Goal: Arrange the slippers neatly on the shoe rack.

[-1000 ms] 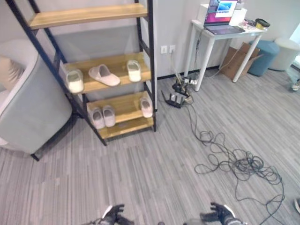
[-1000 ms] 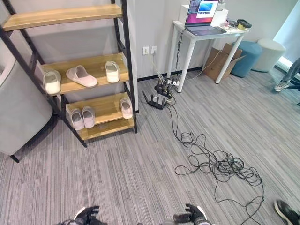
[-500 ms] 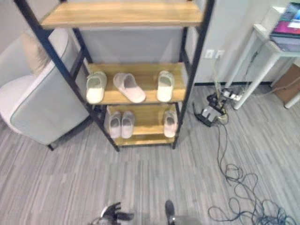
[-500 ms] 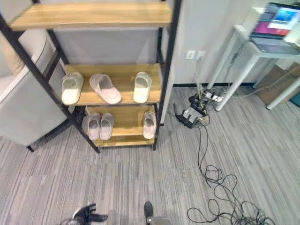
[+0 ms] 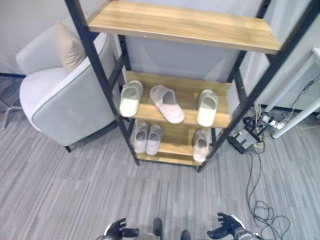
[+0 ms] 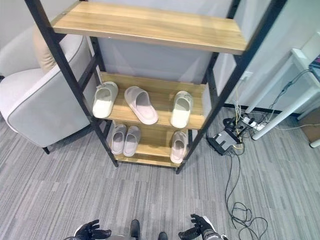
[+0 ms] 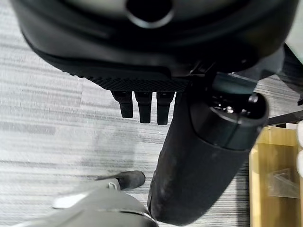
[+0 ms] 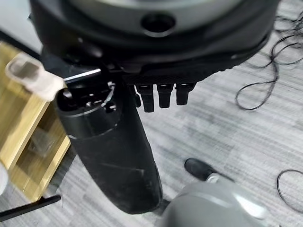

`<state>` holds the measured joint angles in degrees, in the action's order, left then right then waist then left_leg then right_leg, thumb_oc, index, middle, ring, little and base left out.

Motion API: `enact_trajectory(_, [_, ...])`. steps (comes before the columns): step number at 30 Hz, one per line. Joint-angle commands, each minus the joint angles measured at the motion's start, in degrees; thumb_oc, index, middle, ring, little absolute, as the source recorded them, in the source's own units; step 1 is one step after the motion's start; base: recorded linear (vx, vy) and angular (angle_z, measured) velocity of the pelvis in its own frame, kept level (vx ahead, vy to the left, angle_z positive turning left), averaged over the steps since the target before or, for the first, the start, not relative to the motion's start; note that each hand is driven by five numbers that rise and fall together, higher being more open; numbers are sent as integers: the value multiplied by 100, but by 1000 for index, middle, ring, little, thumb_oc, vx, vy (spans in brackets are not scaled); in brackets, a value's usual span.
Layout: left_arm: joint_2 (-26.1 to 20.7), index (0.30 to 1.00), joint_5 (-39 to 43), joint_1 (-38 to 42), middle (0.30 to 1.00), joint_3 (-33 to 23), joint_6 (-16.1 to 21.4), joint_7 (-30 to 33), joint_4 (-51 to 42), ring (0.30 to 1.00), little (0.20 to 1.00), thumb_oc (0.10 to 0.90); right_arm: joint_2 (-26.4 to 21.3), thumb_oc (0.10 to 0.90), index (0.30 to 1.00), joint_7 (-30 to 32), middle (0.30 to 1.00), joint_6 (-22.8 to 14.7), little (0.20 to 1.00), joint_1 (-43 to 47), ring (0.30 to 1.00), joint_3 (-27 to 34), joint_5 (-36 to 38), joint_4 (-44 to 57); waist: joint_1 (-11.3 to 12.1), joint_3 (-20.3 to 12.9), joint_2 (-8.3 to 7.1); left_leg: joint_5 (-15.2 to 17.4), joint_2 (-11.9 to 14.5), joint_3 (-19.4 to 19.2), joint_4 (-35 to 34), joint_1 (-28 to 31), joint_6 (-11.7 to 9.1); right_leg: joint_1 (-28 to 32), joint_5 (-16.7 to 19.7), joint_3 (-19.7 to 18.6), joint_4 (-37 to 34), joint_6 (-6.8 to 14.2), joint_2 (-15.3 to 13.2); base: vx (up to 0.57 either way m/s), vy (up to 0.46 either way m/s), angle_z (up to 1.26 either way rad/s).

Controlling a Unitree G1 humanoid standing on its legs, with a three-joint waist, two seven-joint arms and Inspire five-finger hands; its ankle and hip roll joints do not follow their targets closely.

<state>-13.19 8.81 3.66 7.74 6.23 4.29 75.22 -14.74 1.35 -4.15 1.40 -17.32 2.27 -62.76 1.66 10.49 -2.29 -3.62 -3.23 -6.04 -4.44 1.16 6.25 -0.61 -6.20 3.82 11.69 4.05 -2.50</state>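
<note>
The shoe rack point(image 5: 95, 54) has a black frame and wooden shelves, and stands straight ahead. Its middle shelf holds a pale green slipper point(image 5: 131, 98) at the left. A pink slipper point(image 5: 167, 103) lies askew in the middle, and another pale green slipper point(image 5: 207, 107) is at the right. On the bottom shelf a pink pair point(image 5: 147, 138) sits at the left and a single pink slipper point(image 5: 201, 145) at the right. My left hand point(image 5: 119, 229) and right hand point(image 5: 223, 230) hang low over the floor, well short of the rack. Both are open and hold nothing.
A grey armchair point(image 5: 65, 102) with a beige cushion point(image 5: 70, 46) stands against the rack's left side. At the right are a white table leg point(image 5: 295, 116), a black box with plugs point(image 5: 247, 140) and loose cables point(image 5: 265, 212) on the grey striped floor.
The camera has swung left and closer, so the rack now sits in the middle of the view. The slippers lie as before. Both hands stay low and empty.
</note>
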Motion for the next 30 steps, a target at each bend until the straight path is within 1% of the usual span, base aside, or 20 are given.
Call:
enact_trajectory(1, [-19,900,-292,-25,900,72,98,55,142,900,900,800,-278,800,900,31,900,-40,900,-127,900,-165,-199,100,84,-250,46,748,-39,264,655,-170,-203,-418,151,148,799,290,13,41,45,-26])
enact_trajectory(2, [-43,900,-279,1,900,61,105,82,122,900,900,800,-249,800,900,29,900,-34,900,-95,900,-206,-248,72,115,-216,83,782,-10,230,672,-144,-180,-498,239,321,946,318,-134,98,1,-29])
enact_trajectory(3, [-94,900,-269,-9,900,21,124,103,42,900,900,800,-197,800,900,30,900,-21,900,-117,900,-266,-346,14,174,-193,124,873,26,176,679,-41,-150,-447,241,639,908,257,-410,82,-14,-40])
enact_trajectory(5, [-124,900,-283,-18,900,30,156,124,-27,900,900,800,-194,800,900,46,900,-23,900,-128,900,-266,-383,-23,185,-188,142,906,46,164,685,-3,-143,-427,272,756,835,236,-514,88,-51,-42])
enact_trajectory(8, [-163,900,-197,-85,900,45,294,152,-275,900,900,800,-207,800,900,105,900,-63,900,-188,900,-184,-374,-72,160,-209,209,975,139,184,700,76,-184,-499,385,668,520,217,-666,125,-151,-35])
enact_trajectory(9, [-190,900,-9,-134,900,20,362,185,-478,900,900,800,-230,800,900,125,900,-65,900,-247,900,-129,-357,-87,146,-204,224,1010,191,224,731,115,-230,-545,530,564,259,259,-770,104,-170,-11])
enact_trajectory(11, [-203,900,-16,-143,900,60,393,222,-573,900,900,800,-239,800,900,131,900,-71,900,-256,900,-84,-336,-88,111,-207,208,1033,205,272,720,172,-265,-593,642,443,72,294,-779,136,-222,-10])
enact_trajectory(12, [-232,900,-60,-123,900,135,433,261,-704,900,900,800,-272,800,900,156,900,-79,900,-276,900,-17,-285,-135,42,-190,193,1077,228,337,695,286,-332,-613,779,186,-275,384,-724,201,-312,-2])
enact_trajectory(13, [-267,900,-75,-101,900,194,448,278,-782,900,900,800,-259,800,900,165,900,-78,900,-312,900,36,-233,-168,-13,-202,162,1107,240,393,715,319,-372,-613,768,-28,-374,395,-648,183,-313,10])
enact_trajectory(14, [-270,900,-57,-83,900,195,470,277,-831,900,900,800,-284,800,900,168,900,-77,900,-335,900,60,-226,-189,-17,-206,131,1120,246,414,734,331,-399,-531,787,-117,-540,439,-616,150,-277,14])
enact_trajectory(18, [-224,900,162,-138,900,220,514,275,-1217,900,900,800,-360,800,900,226,900,-155,900,-405,900,130,-145,-182,-50,-310,105,1080,530,474,785,365,-635,-243,724,-152,-822,320,-427,122,-297,39])
enact_trajectory(20, [-192,900,173,-169,900,321,514,223,-1506,900,900,800,-418,800,900,258,900,-217,900,-407,900,187,-25,-107,-53,-253,106,985,688,501,1316,121,-794,-112,602,-81,-880,204,-324,-41,-329,5])
enact_trajectory(21, [-155,900,154,-130,900,585,506,178,-1963,900,900,800,-519,800,900,369,900,-259,900,-408,900,251,132,-28,-99,19,45,456,1000,368,2492,-645,-847,21,434,103,-845,-63,-268,-116,-291,18])
enact_trajectory(23, [-154,900,163,-168,900,639,501,161,-2104,900,900,800,-552,800,900,382,900,-245,900,-394,900,241,125,-59,-79,81,25,502,967,415,2660,-774,-812,59,385,134,-835,-106,-248,-37,-153,37])
enact_trajectory(24, [-141,900,224,-211,900,670,491,138,-2236,900,900,800,-573,800,900,393,900,-227,900,-402,900,228,110,-69,-34,114,16,607,847,454,2557,-894,-765,96,344,166,-850,-96,-236,30,-67,-4])
enact_trajectory(26, [-141,900,224,-211,900,670,491,138,-2237,900,900,800,-573,800,900,393,900,-227,900,-402,900,228,110,-69,-36,115,17,607,847,456,2558,-894,-765,98,343,167,-850,-96,-236,111,12,-11])
enact_trajectory(27, [-118,900,160,-342,900,746,460,104,-2390,900,900,800,-562,800,900,389,900,-219,900,-361,900,200,137,-62,170,65,71,421,522,637,1443,-1117,-783,235,233,193,-916,-60,-79,199,46,12])
enact_trajectory(28, [-118,900,161,-341,900,747,460,104,-2390,900,900,800,-561,800,900,389,900,-219,900,-361,900,200,137,-63,170,73,64,411,515,635,1418,-1094,-782,245,224,192,-912,-58,-87,294,118,14])
enact_trajectory(29, [-147,900,24,-342,900,811,439,73,-2313,900,900,800,-540,800,900,359,900,-205,900,-335,900,182,95,-108,181,22,93,267,491,837,1006,-1034,-781,306,97,171,-871,-55,-15,99,70,9])
enact_trajectory(30, [-147,900,23,-343,900,810,439,73,-2313,900,900,800,-540,800,900,359,900,-206,900,-335,900,181,95,-108,175,25,91,255,488,841,985,-1020,-781,311,93,176,-868,-55,-18,138,128,4])
